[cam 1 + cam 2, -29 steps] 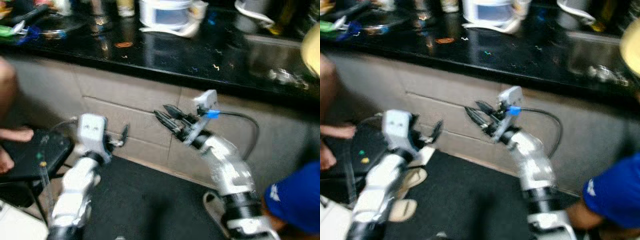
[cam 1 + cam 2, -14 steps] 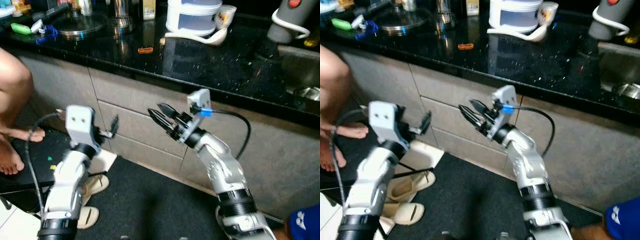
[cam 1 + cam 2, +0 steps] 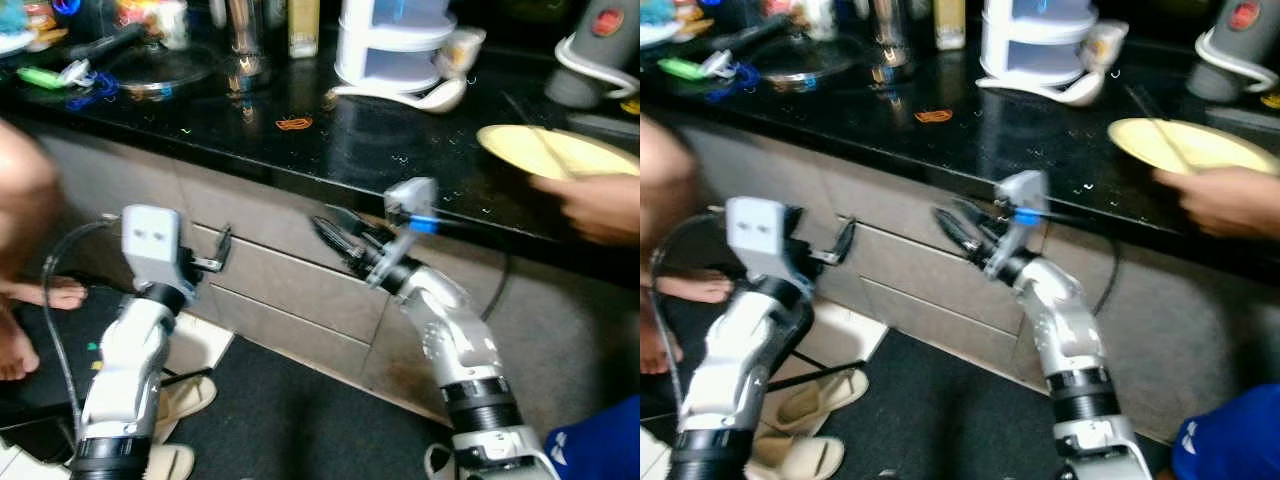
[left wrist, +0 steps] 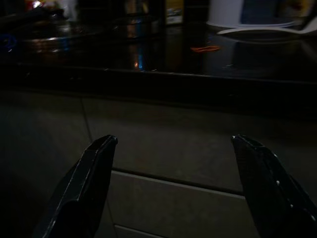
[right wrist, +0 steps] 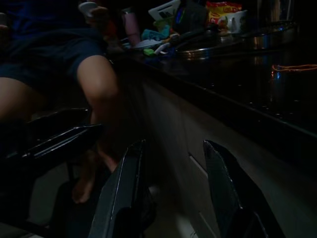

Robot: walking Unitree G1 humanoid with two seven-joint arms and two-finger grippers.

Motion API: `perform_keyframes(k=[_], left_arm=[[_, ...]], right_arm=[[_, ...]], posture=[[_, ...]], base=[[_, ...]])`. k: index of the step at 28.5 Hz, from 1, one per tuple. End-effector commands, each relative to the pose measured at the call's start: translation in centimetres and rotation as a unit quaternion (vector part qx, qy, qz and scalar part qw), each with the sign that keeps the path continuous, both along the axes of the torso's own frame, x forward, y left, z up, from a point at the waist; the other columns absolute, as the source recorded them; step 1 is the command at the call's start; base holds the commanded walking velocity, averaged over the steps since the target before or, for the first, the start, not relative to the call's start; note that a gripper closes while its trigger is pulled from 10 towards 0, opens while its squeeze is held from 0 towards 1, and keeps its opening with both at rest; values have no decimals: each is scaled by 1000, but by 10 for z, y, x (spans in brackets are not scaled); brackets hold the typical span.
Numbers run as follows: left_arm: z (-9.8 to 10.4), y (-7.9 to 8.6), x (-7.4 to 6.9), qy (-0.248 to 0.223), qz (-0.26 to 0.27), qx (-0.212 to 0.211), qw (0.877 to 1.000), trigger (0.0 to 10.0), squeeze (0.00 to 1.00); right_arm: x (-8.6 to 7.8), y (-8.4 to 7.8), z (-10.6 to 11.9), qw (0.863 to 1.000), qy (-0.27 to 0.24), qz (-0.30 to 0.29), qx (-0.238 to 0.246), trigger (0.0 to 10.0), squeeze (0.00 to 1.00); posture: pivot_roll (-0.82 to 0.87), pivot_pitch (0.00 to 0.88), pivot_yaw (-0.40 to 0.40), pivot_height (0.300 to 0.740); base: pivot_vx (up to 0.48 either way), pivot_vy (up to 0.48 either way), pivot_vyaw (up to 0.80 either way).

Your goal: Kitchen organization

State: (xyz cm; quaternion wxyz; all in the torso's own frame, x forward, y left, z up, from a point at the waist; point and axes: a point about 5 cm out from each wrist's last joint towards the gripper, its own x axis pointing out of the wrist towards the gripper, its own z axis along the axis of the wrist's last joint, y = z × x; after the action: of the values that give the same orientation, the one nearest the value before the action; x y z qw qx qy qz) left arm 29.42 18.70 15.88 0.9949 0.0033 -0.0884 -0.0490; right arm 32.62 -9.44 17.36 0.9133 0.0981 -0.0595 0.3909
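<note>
A black countertop (image 3: 400, 150) runs across the back, with grey drawer fronts (image 3: 280, 280) below it. My left gripper (image 3: 216, 254) is open in front of the drawers, just under the counter edge; the left wrist view shows its fingers (image 4: 94, 173) wide apart and holding nothing. My right gripper (image 3: 330, 225) is open too, pointing left along the drawer face under the counter lip, and its fingers (image 5: 129, 188) are empty. On the right, a person's hand (image 3: 590, 205) holds a yellow plate (image 3: 550, 150) over the counter.
On the counter stand a white stacked container (image 3: 390, 45), a white ladle (image 3: 420, 95), a cup (image 3: 460, 50), an orange band (image 3: 293, 124) and a pan lid (image 3: 160, 75). A person's leg (image 3: 20, 200) is at the left. Sandals (image 3: 185, 375) and a dark mat (image 3: 290, 410) lie below.
The camera has shifted. A person's hand with a yellow plate has come in at the right over the counter. Both grippers stay open near the drawer fronts.
</note>
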Motion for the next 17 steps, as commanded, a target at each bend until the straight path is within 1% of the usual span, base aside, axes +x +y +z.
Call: perform_keyframes(k=[1,8,17], left_arm=[[-2,1,-1,5,1,-6,1000,10000,0],[-1,-1,-1,6,-2,-8,1000,10000,0],[0,-5,-1,4,-6,-11,1000,10000,0]], right_arm=[[1,-4,-1,1000,1,-7,-3,10000,0],[-1,-5,2,1000,-7,8,10,10000,0],[-5,-1,5,999,-15,38,9,10000,0]], posture=[[24,59,-13,740],[24,62,-11,740],[26,59,-15,740]], base=[[304,0,0],[307,0,0],[310,0,800]])
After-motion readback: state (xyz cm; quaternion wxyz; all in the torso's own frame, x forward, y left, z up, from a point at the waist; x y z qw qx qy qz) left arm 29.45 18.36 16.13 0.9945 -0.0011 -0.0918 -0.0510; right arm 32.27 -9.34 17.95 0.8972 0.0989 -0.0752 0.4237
